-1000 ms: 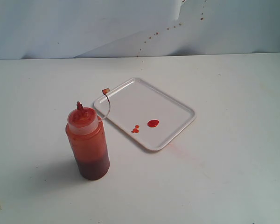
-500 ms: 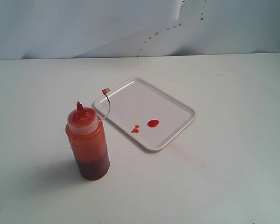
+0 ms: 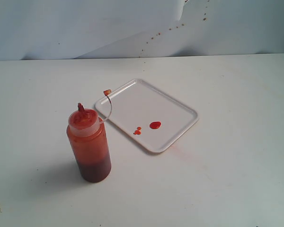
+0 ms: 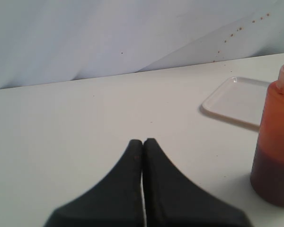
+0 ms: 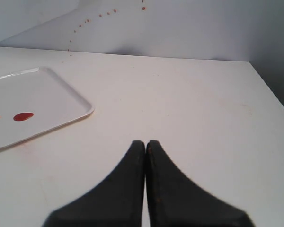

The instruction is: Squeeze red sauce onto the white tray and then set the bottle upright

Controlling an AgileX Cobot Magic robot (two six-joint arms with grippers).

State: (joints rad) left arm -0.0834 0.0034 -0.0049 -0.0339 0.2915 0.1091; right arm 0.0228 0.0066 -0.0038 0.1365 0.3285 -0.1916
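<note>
Squeeze bottle [image 3: 89, 146] stands upright on table [image 3: 227, 189], just beside a corner of white tray [image 3: 175, 106]. It is near left gripper [image 4: 142, 142] but not touching, and well apart from right gripper [image 5: 146, 143]. Both pincers pressed fully together, nothing held.

Bottle: translucent red-orange cylinder, cloudy cap, pointed nozzle, tip cap [image 3: 107, 91] on thin tether.

Tray: flat, glossy, rounded corners, low rim. Holds red sauce [image 3: 155, 125], one round blob with smaller drops beside.

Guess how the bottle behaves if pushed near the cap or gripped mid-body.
The bottle stands tall and narrow, so a push near the cap would probably tip it rather than slide it. Its translucent wall looks soft; a mid-body grip likely dents it and could force sauce out the open nozzle.
</note>
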